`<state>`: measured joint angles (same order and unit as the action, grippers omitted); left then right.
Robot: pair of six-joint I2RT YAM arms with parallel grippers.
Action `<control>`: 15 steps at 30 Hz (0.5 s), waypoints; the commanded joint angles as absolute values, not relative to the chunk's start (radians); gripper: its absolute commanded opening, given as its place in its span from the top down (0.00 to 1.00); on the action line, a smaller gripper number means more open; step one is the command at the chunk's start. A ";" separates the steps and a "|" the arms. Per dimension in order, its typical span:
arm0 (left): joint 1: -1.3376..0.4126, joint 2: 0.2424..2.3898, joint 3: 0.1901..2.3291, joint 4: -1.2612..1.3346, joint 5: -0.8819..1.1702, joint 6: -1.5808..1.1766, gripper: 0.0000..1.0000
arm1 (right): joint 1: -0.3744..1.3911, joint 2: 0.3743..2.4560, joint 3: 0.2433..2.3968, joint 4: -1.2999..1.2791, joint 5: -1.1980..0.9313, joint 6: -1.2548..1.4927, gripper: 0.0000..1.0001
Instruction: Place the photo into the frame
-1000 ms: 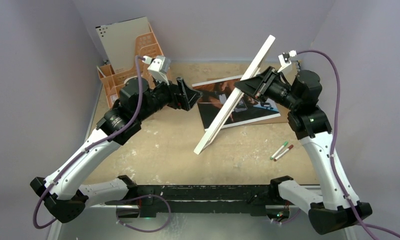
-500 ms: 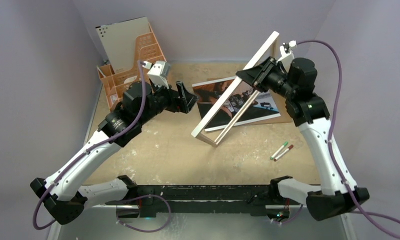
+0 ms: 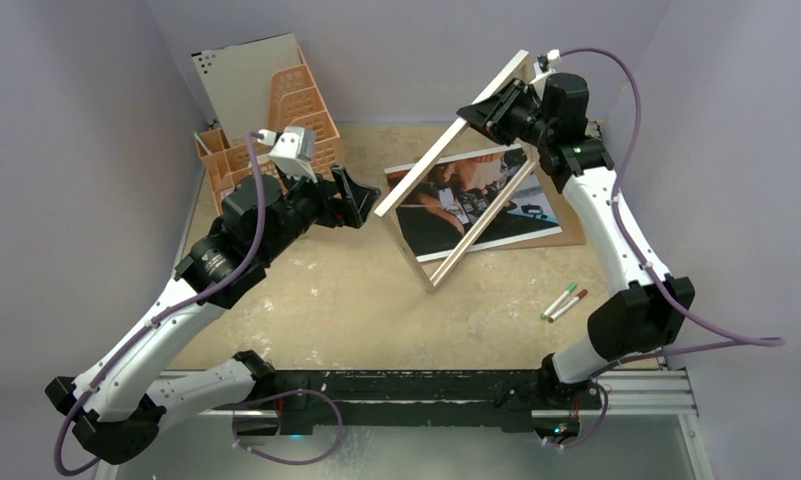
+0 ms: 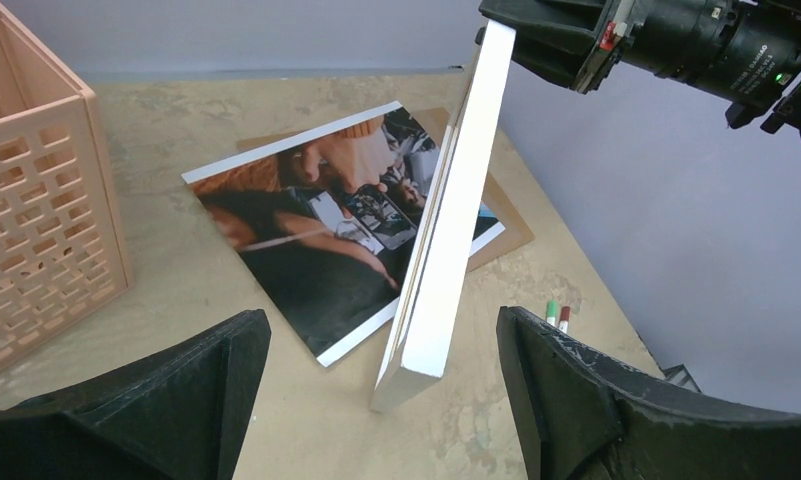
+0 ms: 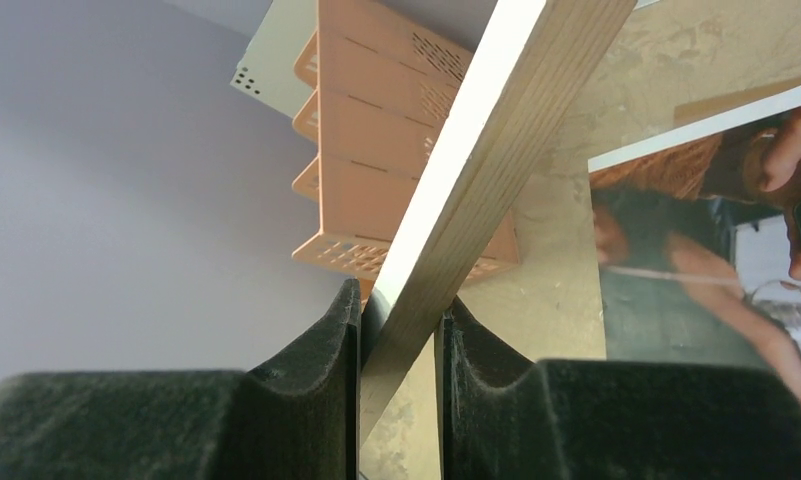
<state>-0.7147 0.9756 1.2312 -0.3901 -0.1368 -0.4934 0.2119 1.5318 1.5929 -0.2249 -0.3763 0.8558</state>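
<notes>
The frame (image 3: 446,150) hangs tilted above the table, white front rail up and wood rim showing. My right gripper (image 3: 488,112) is shut on its top rail; in the right wrist view the rail (image 5: 486,150) is pinched between the pads of that gripper (image 5: 398,320). The photo (image 3: 524,212) lies face up behind and under the frame, on a brown backing sheet (image 3: 573,225). My left gripper (image 3: 361,195) is open just left of the frame. In its own view the frame's lower corner (image 4: 411,365) lies between the wide-apart fingers, untouched, with the photo (image 4: 316,230) beyond.
An orange slotted organizer (image 3: 266,130) holding a pale board stands at the back left. Two markers (image 3: 563,300) lie on the table at the right. Purple walls close in on both sides and the back.
The right arm has lowered and swung the frame's top back, turning it from edge-on to a tilted open rectangle. The left arm has drawn back slightly to the left, still open.
</notes>
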 commanded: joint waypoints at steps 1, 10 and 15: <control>-0.712 0.965 1.211 -0.396 -0.162 -0.471 0.13 | 0.225 1.614 1.569 -0.403 -0.386 0.621 1.00; -0.712 0.995 1.195 -0.448 -0.191 -0.468 0.12 | 0.267 1.714 1.606 -0.329 -0.371 0.569 1.00; -0.712 1.000 1.180 -0.455 -0.218 -0.482 0.11 | 0.303 1.786 1.675 -0.344 -0.350 0.586 1.00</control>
<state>-0.7147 1.0008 1.1896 -0.4511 -0.1841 -0.4862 0.2676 1.7287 1.6432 -0.2455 -0.3790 0.8177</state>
